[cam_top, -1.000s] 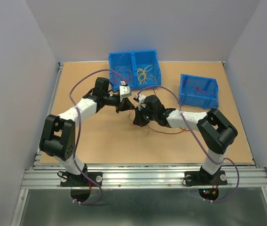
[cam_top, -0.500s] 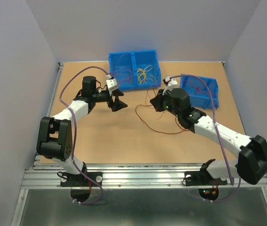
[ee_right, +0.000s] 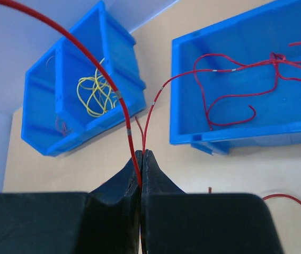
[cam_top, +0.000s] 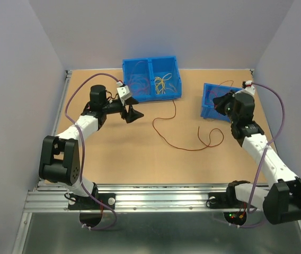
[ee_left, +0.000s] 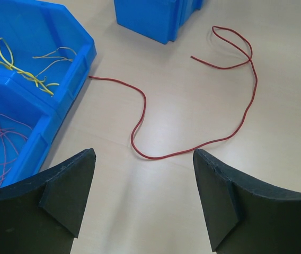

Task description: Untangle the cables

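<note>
Pinching red cable (ee_right: 129, 129) between closed jaws, right gripper (ee_right: 141, 153) hangs at small blue bin (cam_top: 219, 113), right of frame; more red cables (ee_right: 233, 68) inside. Left gripper (ee_left: 142, 153) jaws wide, holding nothing, above table (cam_top: 113, 159), left of centre. Dark red cable (ee_left: 166, 154) loose on table, centre. Yellow cables (cam_top: 162, 83) in double bin (cam_top: 166, 96), top centre.

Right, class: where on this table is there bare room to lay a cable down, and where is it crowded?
Free: the wide front strip of table between the loose red cable and the near rail. Crowded: the middle, where that cable sprawls between the left gripper and the single bin.
</note>
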You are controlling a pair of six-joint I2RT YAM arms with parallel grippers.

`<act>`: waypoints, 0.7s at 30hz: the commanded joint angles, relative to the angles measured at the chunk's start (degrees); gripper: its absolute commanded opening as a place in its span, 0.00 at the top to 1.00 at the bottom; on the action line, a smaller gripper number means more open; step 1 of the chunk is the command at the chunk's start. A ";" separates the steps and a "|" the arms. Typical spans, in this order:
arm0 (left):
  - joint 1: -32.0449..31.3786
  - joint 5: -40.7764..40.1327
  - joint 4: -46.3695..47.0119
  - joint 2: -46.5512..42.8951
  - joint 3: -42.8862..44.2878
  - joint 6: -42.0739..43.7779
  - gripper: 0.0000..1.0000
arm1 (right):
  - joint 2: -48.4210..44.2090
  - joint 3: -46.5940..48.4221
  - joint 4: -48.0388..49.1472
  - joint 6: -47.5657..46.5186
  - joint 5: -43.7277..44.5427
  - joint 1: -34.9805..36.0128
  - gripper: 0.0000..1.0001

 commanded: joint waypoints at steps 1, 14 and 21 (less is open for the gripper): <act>0.15 0.82 2.43 -2.10 -0.06 -1.20 0.15 | 2.16 2.10 -0.92 5.78 -9.30 -6.72 0.99; 0.15 -1.91 2.16 -1.48 0.82 -3.83 0.16 | 19.48 13.34 -5.75 16.50 -13.63 -12.02 1.00; 0.06 -1.73 2.07 -2.45 0.47 -3.92 0.16 | 24.67 20.47 -12.25 27.75 -5.55 -12.90 0.99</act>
